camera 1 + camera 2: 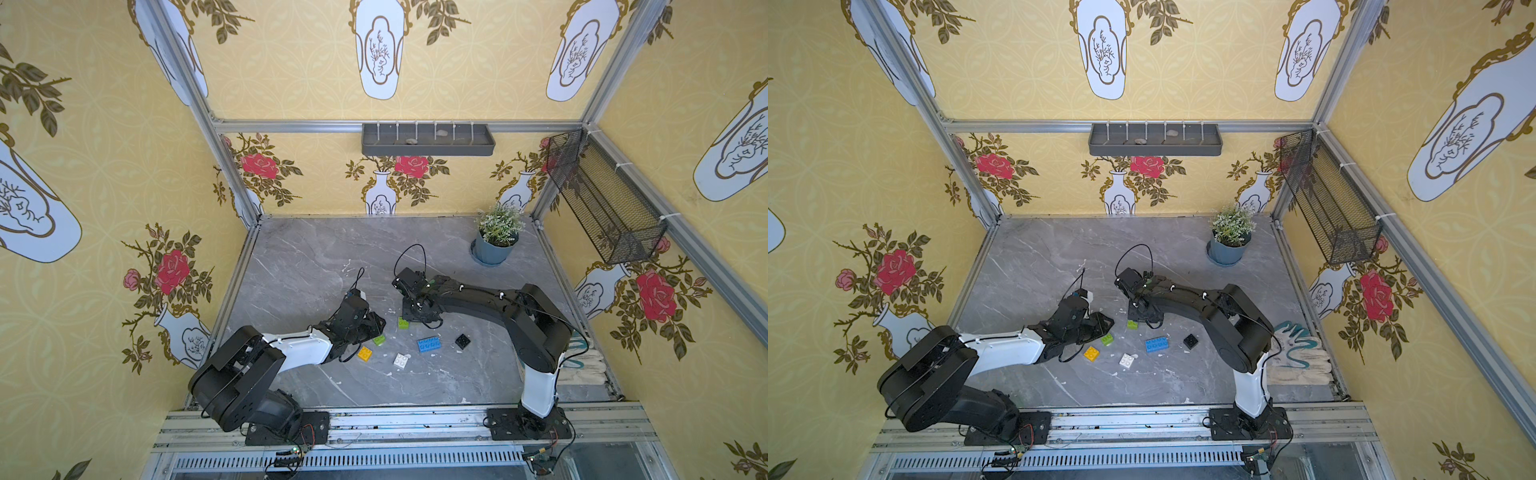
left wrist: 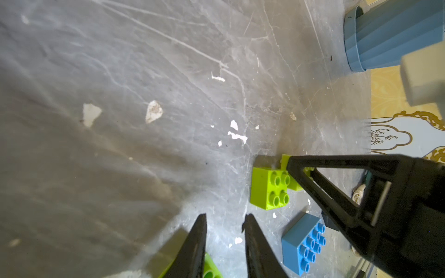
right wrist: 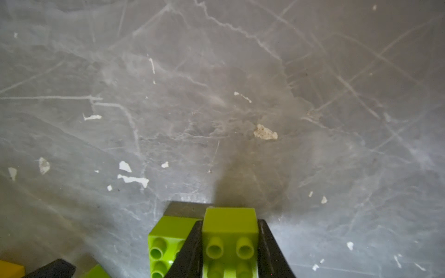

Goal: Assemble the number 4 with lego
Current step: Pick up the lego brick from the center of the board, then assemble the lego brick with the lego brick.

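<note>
Loose lego bricks lie on the grey table (image 1: 311,270): yellow (image 1: 365,353), white (image 1: 401,360), blue (image 1: 429,344) and black (image 1: 462,341). No joined number 4 is in view. My right gripper (image 3: 230,221) is shut on a lime green brick (image 3: 228,223), which sits low beside a second green brick (image 3: 168,231) on the table. My left gripper (image 2: 225,216) hovers nearby, its jaws narrowly apart with bare table between the tips. A third green brick (image 2: 210,268) lies partly under one left finger. In a top view this brick (image 1: 379,340) sits at the left gripper's (image 1: 376,328) tip.
A potted plant (image 1: 494,249) stands at the back right of the table. Work gloves (image 1: 1300,357) lie by the right arm's base. A grey shelf (image 1: 428,139) hangs on the back wall and a mesh basket (image 1: 602,199) on the right wall.
</note>
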